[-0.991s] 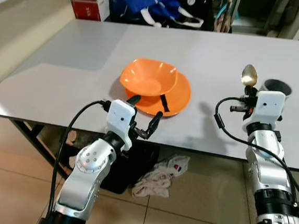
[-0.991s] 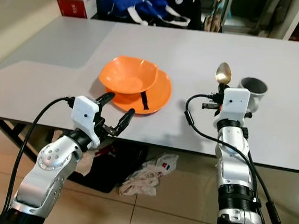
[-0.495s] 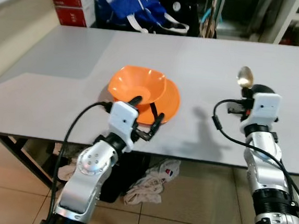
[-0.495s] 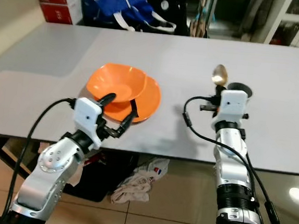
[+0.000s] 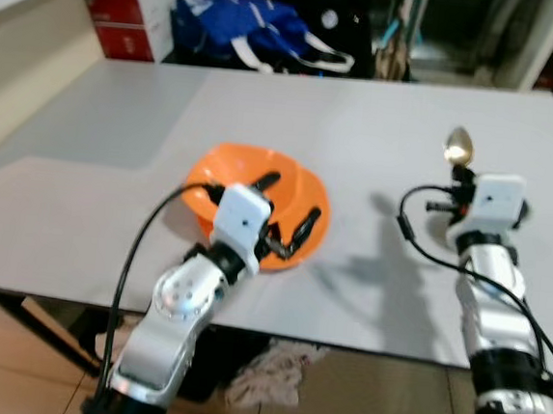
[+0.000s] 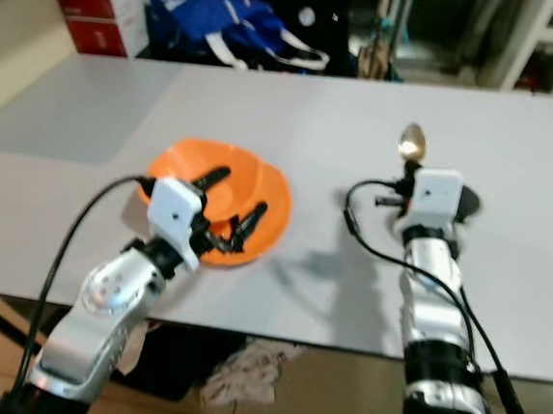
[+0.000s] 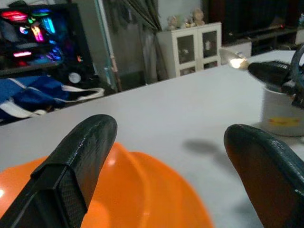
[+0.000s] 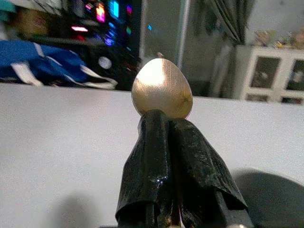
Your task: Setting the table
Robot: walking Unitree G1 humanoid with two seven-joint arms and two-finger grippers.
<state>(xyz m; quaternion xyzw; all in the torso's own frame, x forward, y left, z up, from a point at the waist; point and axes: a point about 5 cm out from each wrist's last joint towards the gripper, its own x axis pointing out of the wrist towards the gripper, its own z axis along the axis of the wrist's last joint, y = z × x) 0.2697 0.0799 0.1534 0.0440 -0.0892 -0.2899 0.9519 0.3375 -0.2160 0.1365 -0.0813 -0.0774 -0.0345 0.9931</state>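
At the far left, beyond the grey table (image 5: 107,153), red boxes (image 5: 129,15) stand on the floor, with a blue bag (image 5: 249,25) with white straps just to their right, close against the table's far edge. Further right the background is dark furniture, too blurred to name.

On the table's near left half sit an orange bowl (image 5: 223,176) and an orange plate (image 5: 317,211); the bowl seems to lie on the plate, tilted towards the left, though blur makes the overlap hard to read. The left gripper (image 5: 286,208) hangs directly over them, its 2 black fingers (image 7: 78,159) spread wide with orange showing below the gap between them. They grip nothing. The left arm and its black cable cover the near rim of the dishes.

Below the table's near edge, a crumpled white cloth (image 5: 266,380) lies on the tiled floor.

To the right, well apart from the dishes, the right gripper (image 8: 164,130) stands over the table with its fingers pressed together on the handle of a gold spoon (image 5: 459,145), whose bowl sticks up above the fingertips. Just behind the right wrist there is a dark round shape (image 6: 469,203), mostly hidden by the white wrist housing; in the left wrist view a white cup (image 7: 280,114) stands at that spot, beside the right gripper.
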